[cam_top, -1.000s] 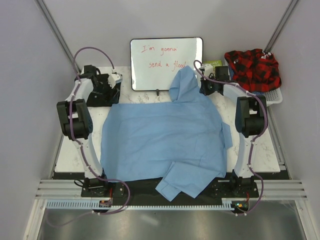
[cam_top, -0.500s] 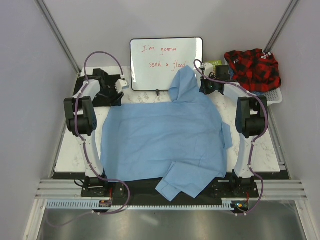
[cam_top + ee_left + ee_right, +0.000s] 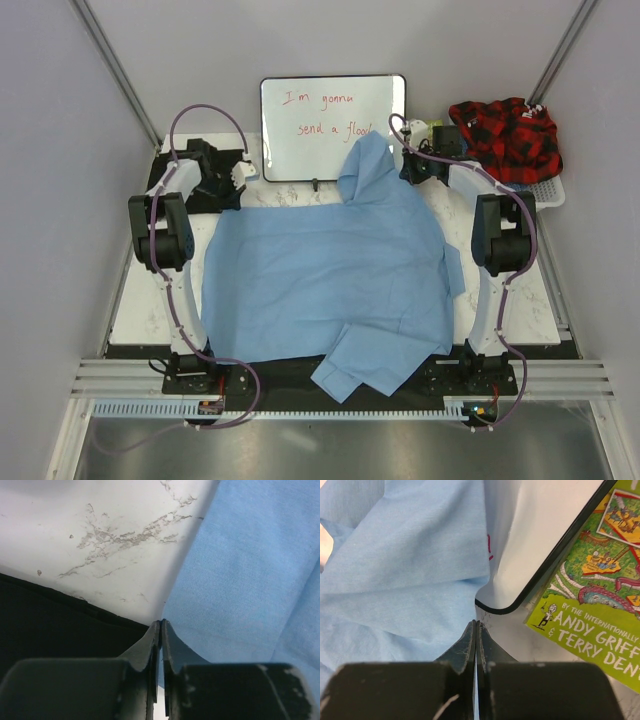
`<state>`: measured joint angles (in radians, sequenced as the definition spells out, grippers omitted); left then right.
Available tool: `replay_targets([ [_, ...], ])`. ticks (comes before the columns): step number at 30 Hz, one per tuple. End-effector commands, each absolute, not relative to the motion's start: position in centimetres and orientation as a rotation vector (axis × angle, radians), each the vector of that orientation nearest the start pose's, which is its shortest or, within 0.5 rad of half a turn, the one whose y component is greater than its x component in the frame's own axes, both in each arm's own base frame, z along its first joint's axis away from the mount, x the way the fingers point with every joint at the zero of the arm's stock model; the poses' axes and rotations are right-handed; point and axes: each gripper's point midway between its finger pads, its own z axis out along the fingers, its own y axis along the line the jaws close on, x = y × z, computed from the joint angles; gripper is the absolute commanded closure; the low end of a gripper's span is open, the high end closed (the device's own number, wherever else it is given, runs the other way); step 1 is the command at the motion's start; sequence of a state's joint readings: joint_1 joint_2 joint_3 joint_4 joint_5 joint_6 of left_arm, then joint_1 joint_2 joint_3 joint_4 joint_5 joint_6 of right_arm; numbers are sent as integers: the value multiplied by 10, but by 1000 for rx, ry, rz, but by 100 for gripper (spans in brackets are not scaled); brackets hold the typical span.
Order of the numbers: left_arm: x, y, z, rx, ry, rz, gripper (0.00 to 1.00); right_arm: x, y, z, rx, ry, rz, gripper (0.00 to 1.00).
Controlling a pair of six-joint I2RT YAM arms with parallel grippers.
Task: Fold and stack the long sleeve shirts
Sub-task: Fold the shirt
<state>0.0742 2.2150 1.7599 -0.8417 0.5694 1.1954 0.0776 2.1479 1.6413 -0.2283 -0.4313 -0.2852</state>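
Opening fold: left pincer (image 3: 160,623) and right pincer (image 3: 475,624) are both clenched on the light blue shirt (image 3: 330,280) at its top edge. Next, draw both toward the lower frame together.

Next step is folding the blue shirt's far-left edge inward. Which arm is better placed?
Left. The left gripper is closed right at the far-left edge of the light blue shirt; the right gripper sits across by the whiteboard.
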Motion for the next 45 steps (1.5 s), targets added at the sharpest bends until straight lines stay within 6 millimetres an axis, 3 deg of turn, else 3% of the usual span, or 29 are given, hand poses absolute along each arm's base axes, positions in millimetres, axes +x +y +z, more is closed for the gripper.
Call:
replay_targets([
  [1,489,-28,62,1491,2039,-347,95,566,103,121,-618,2070,358,100],
  [8,492,-35,99,1452,1978,-330,98,558,101,137,-613,2054,386,100],
  [14,471,-37,119,1472,1942,-314,98,535,101,161,-614,2033,423,100],
  [18,451,-38,125,1501,1922,-306,98,508,97,177,-613,2029,436,100],
  [23,427,-38,132,1538,1879,-273,98,469,96,179,-648,2052,443,100],
  [24,417,-38,123,1548,1892,-286,98,459,94,179,-648,2056,439,100],
  [25,413,-37,131,1555,1873,-260,98,452,93,179,-651,2062,436,100],
  [29,383,-37,123,1605,1857,-247,98,422,90,175,-679,2085,429,100],
  [34,357,-34,130,1632,1821,-192,98,388,88,173,-705,2096,423,100],
  [41,312,-30,86,1738,1860,-228,98,346,80,141,-803,2164,393,100],
  [45,297,-24,63,1774,1900,-233,98,325,78,123,-879,2192,391,100],
])
